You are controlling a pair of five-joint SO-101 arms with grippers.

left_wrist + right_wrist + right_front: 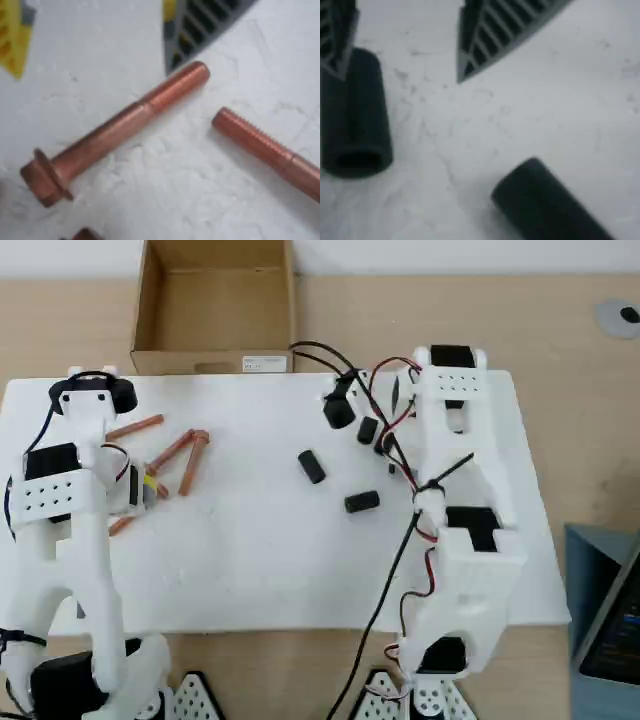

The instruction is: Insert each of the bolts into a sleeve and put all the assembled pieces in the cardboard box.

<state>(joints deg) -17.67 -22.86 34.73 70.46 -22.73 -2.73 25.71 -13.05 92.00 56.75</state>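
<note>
Left hand (pixel 140 488) is hanging low over the white surface (pixel 250 570), fingers (pixel 200 25) spread apart and gripping nothing. The left wrist view is giving what the high view hides: one bolt (pixel 120 131) is lying flat in the gap between the fingers, untouched, and a second bolt (pixel 270 150) is lying just beside it. The high view is showing loose bolts (pixel 185 452) fanned out just right of that hand. The cardboard box (pixel 215 310) is sitting open-topped behind the surface. Two sleeves (pixel 312 466) are lying mid-surface, well apart from the bolts. Right hand (pixel 400 75) is standing open too, holding nothing. A near sleeve (pixel 355 115) is lying against one finger, possibly touching, too blurred to tell. Another sleeve (pixel 550 205) is lying apart from both fingers.
</note>
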